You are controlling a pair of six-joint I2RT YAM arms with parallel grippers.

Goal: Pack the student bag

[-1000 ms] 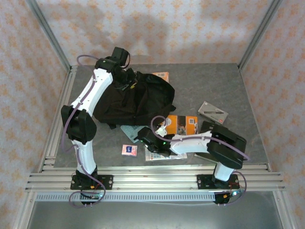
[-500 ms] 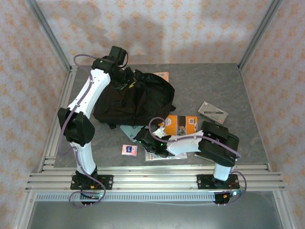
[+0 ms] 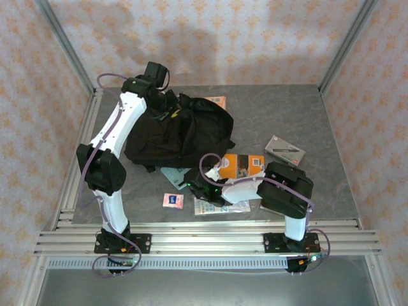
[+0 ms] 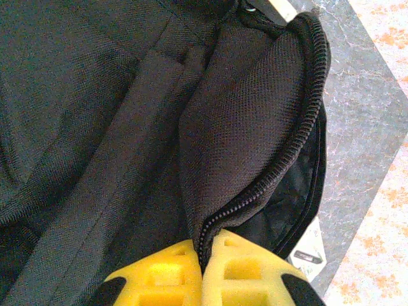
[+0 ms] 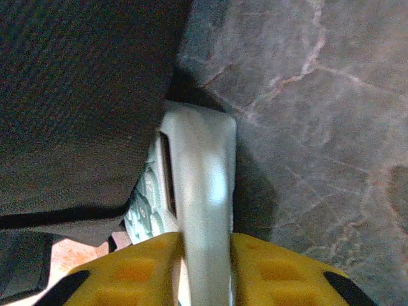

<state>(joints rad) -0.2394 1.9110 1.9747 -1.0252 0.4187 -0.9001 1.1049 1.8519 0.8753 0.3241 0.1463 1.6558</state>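
Note:
The student bag (image 3: 185, 134) is a big black fabric backpack lying at the table's left middle. My left gripper (image 3: 167, 105) is at its far left top, and in the left wrist view it (image 4: 203, 255) is shut on the zip edge of the student bag (image 4: 255, 121), holding the flap up. My right gripper (image 3: 192, 185) lies low by the bag's near edge. In the right wrist view it (image 5: 204, 255) is shut on a pale green calculator (image 5: 204, 178), held on edge beside the bag fabric (image 5: 76, 95). Some of its keys show.
An orange book (image 3: 245, 166) lies right of the bag, with a grey box (image 3: 285, 150) further right. A small pink packet (image 3: 173, 200) and a printed booklet (image 3: 223, 208) lie near the front rail. An orange item (image 3: 217, 101) peeks out behind the bag.
My right arm has slid left toward the bag's near edge and its jaws have closed on the pale green calculator. The left arm has shifted slightly, still holding the zip edge.

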